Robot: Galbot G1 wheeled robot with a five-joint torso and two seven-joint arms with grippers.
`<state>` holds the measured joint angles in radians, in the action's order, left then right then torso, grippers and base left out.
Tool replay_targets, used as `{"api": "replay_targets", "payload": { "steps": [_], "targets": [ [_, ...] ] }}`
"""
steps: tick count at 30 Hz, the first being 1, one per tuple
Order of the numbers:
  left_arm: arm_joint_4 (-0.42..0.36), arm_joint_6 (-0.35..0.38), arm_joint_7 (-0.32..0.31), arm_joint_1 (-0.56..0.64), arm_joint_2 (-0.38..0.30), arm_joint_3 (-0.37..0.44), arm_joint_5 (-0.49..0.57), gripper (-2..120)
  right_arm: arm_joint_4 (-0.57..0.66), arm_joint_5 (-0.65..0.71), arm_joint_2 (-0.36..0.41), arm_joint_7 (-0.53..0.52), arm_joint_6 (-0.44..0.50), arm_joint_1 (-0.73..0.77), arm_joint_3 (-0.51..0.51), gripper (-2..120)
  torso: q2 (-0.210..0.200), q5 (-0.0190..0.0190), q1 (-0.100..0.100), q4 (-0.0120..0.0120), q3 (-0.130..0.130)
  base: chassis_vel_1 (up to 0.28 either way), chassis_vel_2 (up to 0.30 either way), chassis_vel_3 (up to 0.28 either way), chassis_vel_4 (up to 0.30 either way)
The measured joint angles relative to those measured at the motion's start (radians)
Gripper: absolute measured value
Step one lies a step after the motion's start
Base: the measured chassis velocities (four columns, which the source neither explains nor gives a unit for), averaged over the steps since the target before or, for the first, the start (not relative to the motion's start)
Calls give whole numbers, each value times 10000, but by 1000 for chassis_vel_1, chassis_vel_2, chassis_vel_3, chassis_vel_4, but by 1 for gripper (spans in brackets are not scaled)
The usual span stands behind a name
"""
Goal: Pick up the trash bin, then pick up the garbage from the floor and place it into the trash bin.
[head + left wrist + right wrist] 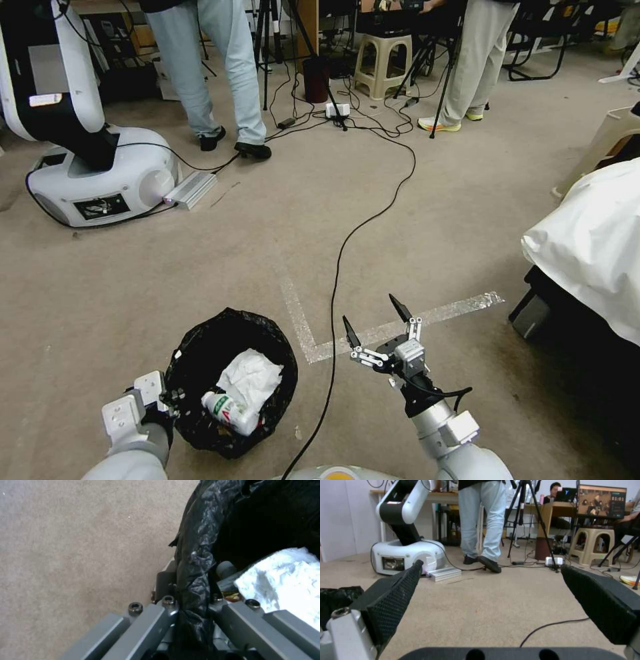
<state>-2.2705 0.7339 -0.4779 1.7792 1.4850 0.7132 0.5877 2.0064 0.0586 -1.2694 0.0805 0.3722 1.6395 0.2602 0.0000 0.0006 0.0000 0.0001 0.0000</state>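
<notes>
Pinching the black-bagged rim of the trash bin (230, 383), which held a white tissue (250, 377) and a small plastic bottle (230, 412), was the left tool (163, 399), while the right tool (378, 327) hovered spread above the carpet beside it.

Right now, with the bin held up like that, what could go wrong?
The left claw pinches the trash bin by one side of its bagged rim, so the thin black plastic might slip or tear. A black cable runs along the floor right beside the bin and the open right claw; it could snag. The bottle and tissue sit high inside and might spill if the bin tilts.
</notes>
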Motion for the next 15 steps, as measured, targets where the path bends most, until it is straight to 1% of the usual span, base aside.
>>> {"api": "replay_targets", "payload": {
  "steps": [1,5,12,13,14,15],
  "targets": [
    [0,0,0,0,0,0,0,0,0,0,0,0,0,0,0,100,0,0,0,0,0,0,0,0,0],
    [476,-8,-193,-374,-26,-12,728,0,3,-8,-24,101,97,102,46,100,0,2,0,1,0,0,0,0,0],
    [765,-9,-299,-711,-23,-70,949,1,3,-82,-74,160,154,211,49,100,0,-3,-1,0,-1,0,0,0,0],
    [804,-8,-311,-742,-25,-77,958,5,3,-101,-77,178,170,232,52,100,1,-6,0,-2,0,0,0,0,0],
    [804,-8,-311,-742,-25,-77,958,5,3,-101,-77,178,170,232,52,100,1,-6,0,-2,0,0,0,0,0],
    [837,0,-322,-789,-24,-99,978,11,3,-139,-84,217,208,273,66,100,0,-15,0,-2,1,0,0,0,0]
  ]
}}
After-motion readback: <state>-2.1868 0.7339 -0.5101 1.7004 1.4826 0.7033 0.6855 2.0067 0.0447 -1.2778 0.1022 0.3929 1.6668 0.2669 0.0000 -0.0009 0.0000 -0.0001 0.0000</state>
